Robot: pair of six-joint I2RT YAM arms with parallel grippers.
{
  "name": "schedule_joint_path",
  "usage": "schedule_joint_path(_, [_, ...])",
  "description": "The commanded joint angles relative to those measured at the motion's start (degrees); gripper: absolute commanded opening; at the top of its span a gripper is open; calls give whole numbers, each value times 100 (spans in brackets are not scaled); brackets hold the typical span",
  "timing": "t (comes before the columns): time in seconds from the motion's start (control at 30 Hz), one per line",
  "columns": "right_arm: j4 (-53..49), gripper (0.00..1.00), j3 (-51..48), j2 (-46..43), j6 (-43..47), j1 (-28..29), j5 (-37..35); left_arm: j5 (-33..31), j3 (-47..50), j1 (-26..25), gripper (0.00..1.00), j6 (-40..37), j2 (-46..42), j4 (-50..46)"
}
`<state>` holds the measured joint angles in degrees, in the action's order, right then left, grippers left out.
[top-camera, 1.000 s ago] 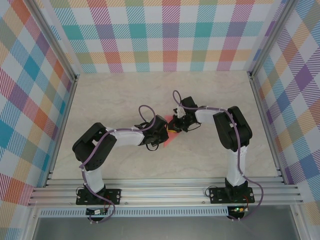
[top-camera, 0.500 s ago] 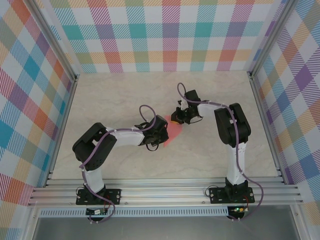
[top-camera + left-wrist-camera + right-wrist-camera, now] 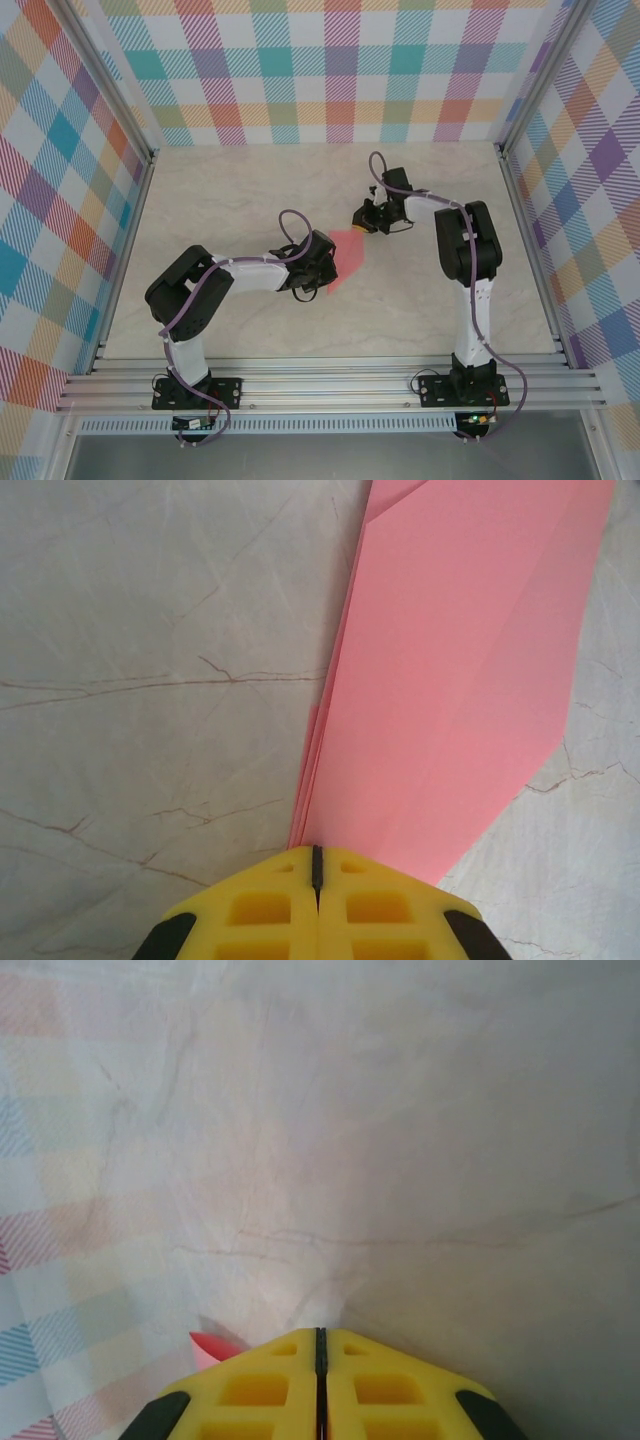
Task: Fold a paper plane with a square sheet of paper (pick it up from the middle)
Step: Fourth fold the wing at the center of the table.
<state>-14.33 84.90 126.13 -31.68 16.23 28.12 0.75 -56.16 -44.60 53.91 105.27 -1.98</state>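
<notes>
The salmon-pink paper plane (image 3: 349, 250) lies mid-table as a partly folded sheet with several layers. In the left wrist view the paper plane (image 3: 460, 660) runs up and right from my yellow fingers, its stacked folded edges meeting the jaw line. My left gripper (image 3: 326, 260) (image 3: 317, 865) is shut on its near end. My right gripper (image 3: 366, 220) (image 3: 320, 1345) is shut with nothing between its fingers, and sits just beyond the paper's far right corner. A pink tip of the plane (image 3: 208, 1348) peeks out beside its left finger.
The pale marble tabletop (image 3: 230, 190) is bounded by checked walls (image 3: 330, 70) at the back and both sides, with aluminium rails (image 3: 330, 385) along the near edge. Bare table spreads to the left, back and right of the arms.
My right gripper has drawn off the paper toward the back right, uncovering more of the pink sheet. The left gripper has stayed where it was, holding the paper.
</notes>
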Motion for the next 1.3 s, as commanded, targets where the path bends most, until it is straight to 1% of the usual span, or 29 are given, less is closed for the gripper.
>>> schedule_joint_path(0.0, [-210,11,117,-267,196,-50,-74,-229,246,-56,0,-161,463,-960])
schedule_joint_path(0.1, [-174,13,-14,-655,197,-39,115,-229,246,-53,0,-174,462,-980])
schedule_joint_path(0.2, [16,14,-404,-1040,122,-10,306,-231,234,-58,0,-175,458,-980])
schedule_joint_path(0.3, [210,12,-754,-1253,74,100,755,-227,222,-64,0,-172,463,-976])
schedule_joint_path(0.43, [253,9,-1140,-1347,66,363,939,-214,145,-63,0,-204,493,-995])
schedule_joint_path(0.57, [373,9,-1430,-1310,7,588,981,-190,114,-74,0,-223,511,-1002])
schedule_joint_path(0.7, [385,8,-1468,-1210,-6,734,1007,-190,127,-74,0,-227,510,-1006])
schedule_joint_path(0.97, [342,8,-1424,-940,23,803,990,-191,127,-72,0,-240,477,-1006])
schedule_joint_path(1.17, [227,7,-1441,-755,91,803,788,-181,126,-69,0,-247,459,-1002])
schedule_joint_path(1.27, [-4,6,-1458,-682,196,803,383,-177,118,-71,0,-252,442,-997])
